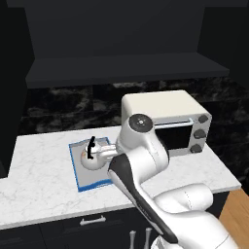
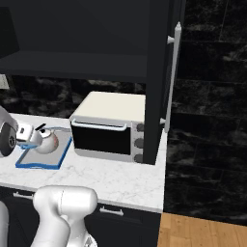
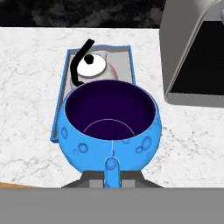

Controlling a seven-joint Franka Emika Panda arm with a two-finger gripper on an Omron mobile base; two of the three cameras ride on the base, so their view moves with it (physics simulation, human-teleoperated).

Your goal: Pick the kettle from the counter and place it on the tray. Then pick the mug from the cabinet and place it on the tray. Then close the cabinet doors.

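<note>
Hand view looks straight down into the squat bright-blue rounded mug (image 3: pixel 110 131) with its dark purple inside, carried just in front of the camera. The tool (image 3: pixel 111 168) is closed on the mug's small blue handle, which sits pinched at the bottom of the picture, so the mug hangs from that one narrow point. Below and beyond it lies the flat rectangular tray (image 3: pixel 61 94) with grey floor and raised blue rim, resting on the white marble-patterned desk (image 3: pixel 26 78), and the small round white kettle (image 3: pixel 94 65) with its black arched handle already stands at the tray's far end.

From the left base view the tray (image 1: pixel 75 168) sits toward the middle of the desk (image 1: pixel 39 165), left of the cream toaster oven (image 1: pixel 165 119), with the kettle (image 1: pixel 92 155) on it and the white arm reaching over it. The black cabinet door (image 2: pixel 159 72) with its long silver handle stands open in the right base view.

The mug looks rigid, smooth and light, probably ceramic, so it could chip if dropped or knocked against the kettle. A grip on the handle alone may let it swing or twist; a slow, level descent onto the tray's free near end seems wise.
</note>
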